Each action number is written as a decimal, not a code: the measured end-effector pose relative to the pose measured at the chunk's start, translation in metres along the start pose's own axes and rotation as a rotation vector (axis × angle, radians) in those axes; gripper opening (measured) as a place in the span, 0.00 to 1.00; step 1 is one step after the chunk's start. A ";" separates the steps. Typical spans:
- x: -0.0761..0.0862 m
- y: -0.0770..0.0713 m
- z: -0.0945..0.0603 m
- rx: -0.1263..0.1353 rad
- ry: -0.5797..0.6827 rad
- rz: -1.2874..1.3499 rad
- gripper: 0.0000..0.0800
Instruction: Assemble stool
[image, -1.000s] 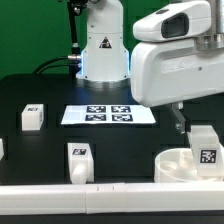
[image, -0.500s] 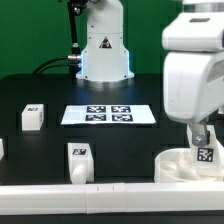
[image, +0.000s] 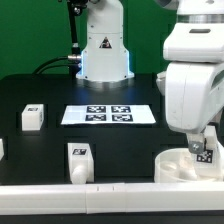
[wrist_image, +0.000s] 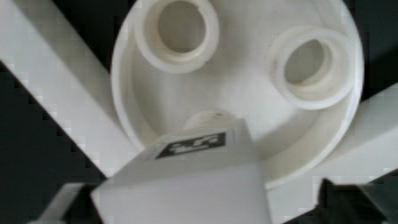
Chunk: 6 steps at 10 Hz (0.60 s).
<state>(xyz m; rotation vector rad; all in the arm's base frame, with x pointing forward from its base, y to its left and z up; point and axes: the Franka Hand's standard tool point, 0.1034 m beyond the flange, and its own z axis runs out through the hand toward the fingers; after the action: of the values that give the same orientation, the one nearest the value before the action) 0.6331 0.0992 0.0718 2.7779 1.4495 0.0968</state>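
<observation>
Straddling a leg (wrist_image: 187, 185), the fingers (wrist_image: 63, 200) of the gripper (wrist_image: 192, 205) sit one on each side of it. Whether they press its faces or stand just clear, I cannot tell. The leg lies directly between them, its long axis running away from the wrist to the seat (wrist_image: 196, 100). Its far end meets the disc near the middle, beside two open sockets (wrist_image: 178, 30). The wrist view shows those sockets. The exterior view shows the leg standing slightly tilted on the seat at the table's (image: 40, 90) front edge, and a second leg (image: 80, 158) well apart.
</observation>
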 end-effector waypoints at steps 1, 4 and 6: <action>0.000 0.000 0.000 0.000 0.001 0.043 0.47; -0.002 0.004 0.000 -0.008 0.013 0.438 0.42; 0.001 0.002 0.001 -0.018 0.057 0.792 0.42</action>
<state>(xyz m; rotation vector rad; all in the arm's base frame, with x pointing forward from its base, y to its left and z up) 0.6352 0.0987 0.0705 3.1522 0.2677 0.1848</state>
